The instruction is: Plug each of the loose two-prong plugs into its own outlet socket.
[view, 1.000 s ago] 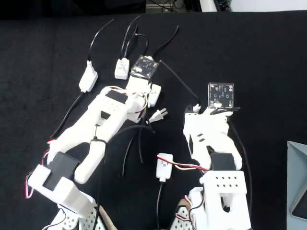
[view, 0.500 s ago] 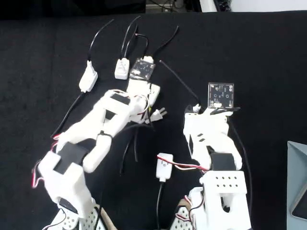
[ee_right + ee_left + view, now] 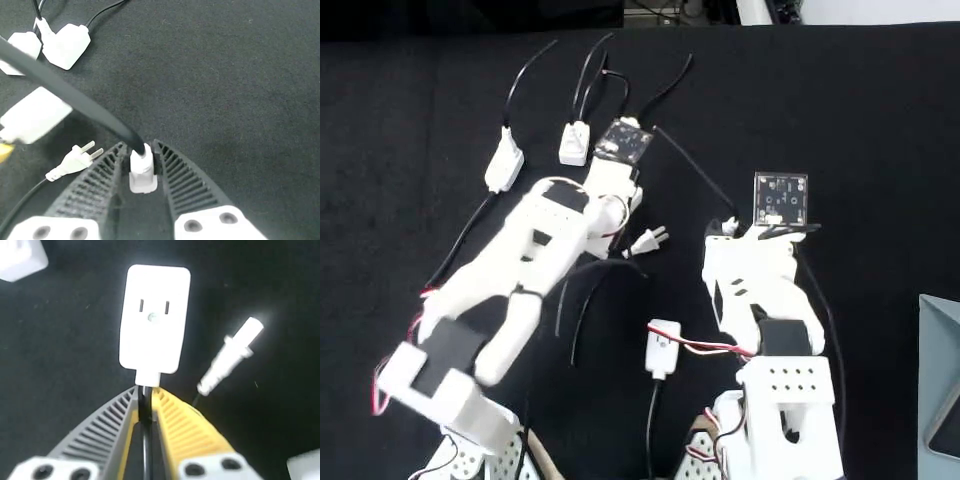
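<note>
The left gripper point(image 3: 145, 392) is clenched on the black cord point(image 3: 145, 412) right under the neck of a white outlet socket point(image 3: 154, 320). The socket's 2 slots face the wrist camera, and it sticks out beyond the grey and yellow fingertips. Near it on the black table point(image 3: 840, 120) lies the loose two-prong plug point(image 3: 230, 357), not touching the socket. In the high view this plug sits between the 2 arms, with its prongs turned toward the right gripper point(image 3: 140, 147). That gripper grasps a white plug body point(image 3: 142, 175) between its jaws. A thick black cable point(image 3: 75, 100) runs away from the body, whose prongs are hidden. A long socket point(image 3: 504, 160) and a shorter socket point(image 3: 575, 143) lie at the far side of the table, beyond the left arm. 1 more, the near socket point(image 3: 662, 348), lies between the arm bases on its own cord
</note>
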{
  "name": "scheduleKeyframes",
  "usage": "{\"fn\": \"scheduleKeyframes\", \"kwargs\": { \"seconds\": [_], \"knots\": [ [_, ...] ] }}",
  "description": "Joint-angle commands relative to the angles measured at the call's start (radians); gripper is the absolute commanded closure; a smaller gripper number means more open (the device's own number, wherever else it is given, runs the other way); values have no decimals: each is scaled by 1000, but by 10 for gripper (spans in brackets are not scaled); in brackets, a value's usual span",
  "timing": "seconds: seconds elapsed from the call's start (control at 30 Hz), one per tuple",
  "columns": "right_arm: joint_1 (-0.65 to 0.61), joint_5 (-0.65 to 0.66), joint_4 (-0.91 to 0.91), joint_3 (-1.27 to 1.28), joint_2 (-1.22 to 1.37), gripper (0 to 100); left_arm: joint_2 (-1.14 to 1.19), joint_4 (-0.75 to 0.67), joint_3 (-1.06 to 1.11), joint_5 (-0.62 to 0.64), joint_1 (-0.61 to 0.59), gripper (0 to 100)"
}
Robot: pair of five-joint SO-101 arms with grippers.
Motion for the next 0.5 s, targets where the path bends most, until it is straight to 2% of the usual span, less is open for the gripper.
{"fn": "scheduleKeyframes", "kwargs": {
  "seconds": [0.0, 0.2, 0.47],
  "knots": [
    [11, 8, -15, -12, 8, 985, -167, 87, 2, -64, 4, 973],
    [11, 8, -14, -10, 8, 985, -413, 235, 82, -158, -28, 970],
    [11, 8, -14, -10, 8, 985, -755, 365, 99, -252, -179, 964]
  ]
}}
